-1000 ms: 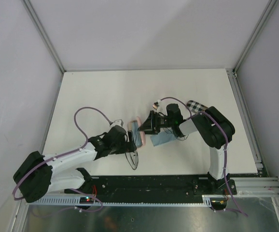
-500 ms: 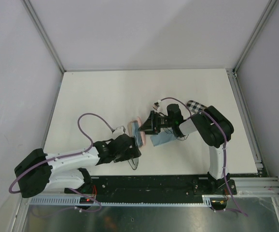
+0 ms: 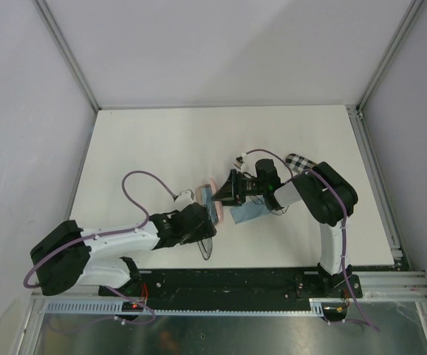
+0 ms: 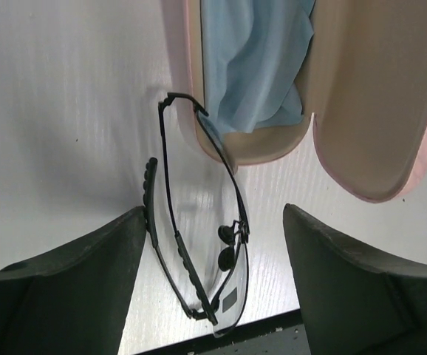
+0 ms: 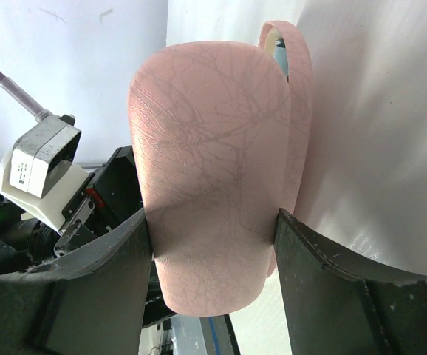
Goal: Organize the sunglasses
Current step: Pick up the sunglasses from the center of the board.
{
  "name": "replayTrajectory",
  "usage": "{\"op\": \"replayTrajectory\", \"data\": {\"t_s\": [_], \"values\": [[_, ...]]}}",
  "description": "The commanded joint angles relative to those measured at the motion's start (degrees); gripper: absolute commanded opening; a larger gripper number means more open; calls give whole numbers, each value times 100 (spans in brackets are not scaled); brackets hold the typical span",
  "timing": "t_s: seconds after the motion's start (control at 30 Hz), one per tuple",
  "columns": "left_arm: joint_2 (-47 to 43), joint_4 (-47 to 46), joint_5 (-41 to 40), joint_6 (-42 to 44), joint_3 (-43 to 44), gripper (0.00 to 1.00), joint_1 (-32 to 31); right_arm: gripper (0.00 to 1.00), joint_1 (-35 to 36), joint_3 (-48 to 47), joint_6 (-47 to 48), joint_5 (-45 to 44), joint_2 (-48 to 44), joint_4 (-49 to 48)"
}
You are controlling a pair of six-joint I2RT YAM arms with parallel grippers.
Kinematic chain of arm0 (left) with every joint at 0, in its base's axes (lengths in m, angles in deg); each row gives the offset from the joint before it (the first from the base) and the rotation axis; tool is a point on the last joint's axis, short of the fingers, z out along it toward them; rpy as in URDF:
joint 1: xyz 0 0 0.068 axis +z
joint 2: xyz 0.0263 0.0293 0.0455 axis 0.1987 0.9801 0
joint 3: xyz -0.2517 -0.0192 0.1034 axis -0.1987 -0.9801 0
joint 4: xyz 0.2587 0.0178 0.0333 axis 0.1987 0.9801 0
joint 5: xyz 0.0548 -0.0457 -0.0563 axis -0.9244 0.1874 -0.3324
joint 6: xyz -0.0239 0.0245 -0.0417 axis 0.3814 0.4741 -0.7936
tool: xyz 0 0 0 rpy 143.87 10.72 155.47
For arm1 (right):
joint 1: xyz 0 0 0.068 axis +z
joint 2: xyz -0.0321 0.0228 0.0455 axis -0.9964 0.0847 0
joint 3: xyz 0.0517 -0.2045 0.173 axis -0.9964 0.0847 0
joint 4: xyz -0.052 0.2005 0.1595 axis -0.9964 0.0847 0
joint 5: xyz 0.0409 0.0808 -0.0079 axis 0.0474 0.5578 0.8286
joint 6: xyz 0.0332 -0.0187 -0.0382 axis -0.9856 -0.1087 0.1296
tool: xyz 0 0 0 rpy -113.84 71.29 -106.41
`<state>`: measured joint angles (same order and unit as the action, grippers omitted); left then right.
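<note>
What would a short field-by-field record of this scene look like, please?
left gripper: open, over the wire sunglasses
right gripper: shut on the lid of the pink case
pink case: open, light blue cloth inside
wire sunglasses: on the table, one lens end over the case rim
checkered case: on the table beside the right arm

Sunglasses [image 4: 227, 257]: thin black frame, clear lenses, dark nose pads. Pink case [image 5: 213, 185]: pale pink outside with fine crackle veining, plain beige-tan lining. Cloth in the case [image 4: 250, 66]: light blue, no pattern. Second cloth [image 3: 249, 214] on the table: same light blue. Oblong case [image 3: 299, 161]: black-and-white check. Table [image 3: 162, 148]: white with a faint streaky grain. Left gripper [image 4: 213, 222] and right gripper [image 5: 212, 222]: dark grey-black fingers. Arms: white links, black joints. Cables [image 3: 128, 185]: purple. Walls: pale grey-lilac.
</note>
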<state>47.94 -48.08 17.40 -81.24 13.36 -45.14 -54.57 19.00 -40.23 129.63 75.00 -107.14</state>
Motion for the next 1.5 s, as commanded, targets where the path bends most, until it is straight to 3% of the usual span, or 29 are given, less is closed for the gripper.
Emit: {"op": "replayTrajectory", "data": {"t_s": [0.0, 0.2, 0.3, 0.43, 0.57, 0.83, 1.03, 1.1, 1.3, 1.47], "values": [[353, 309, -276, 80, -38, 78, -39, 47, -16, -111, 28, 121, -63, -235], [650, 315, -260, 329, 91, 54, -39, 47, -24, -108, 47, 137, -84, -200], [689, 309, -250, 418, 152, 49, -36, 47, -24, -110, 60, 132, -90, -178], [348, 317, -121, 654, 272, 46, -27, 47, -24, -110, 61, 139, -92, -171], [-554, 316, 151, 920, 311, 47, 64, 47, -32, -111, 69, 136, -85, -160], [-2217, 32, 1637, 1797, -214, 49, 1600, 47, -26, -111, 48, 133, -32, -190], [-2328, -385, 2362, 2190, -520, 48, 2371, 47, -16, -110, -7, 146, -21, -252], [-2161, -471, 2394, 2304, -527, 49, 2443, 47, -22, -107, -8, 141, -41, -243], [-1705, -499, 2432, 2320, -535, 68, 2585, 47, -33, -110, 52, 139, -88, -142], [-2014, -309, 2280, 1695, -790, 83, 2627, 47, -57, -109, 70, 140, -89, -130]]}}
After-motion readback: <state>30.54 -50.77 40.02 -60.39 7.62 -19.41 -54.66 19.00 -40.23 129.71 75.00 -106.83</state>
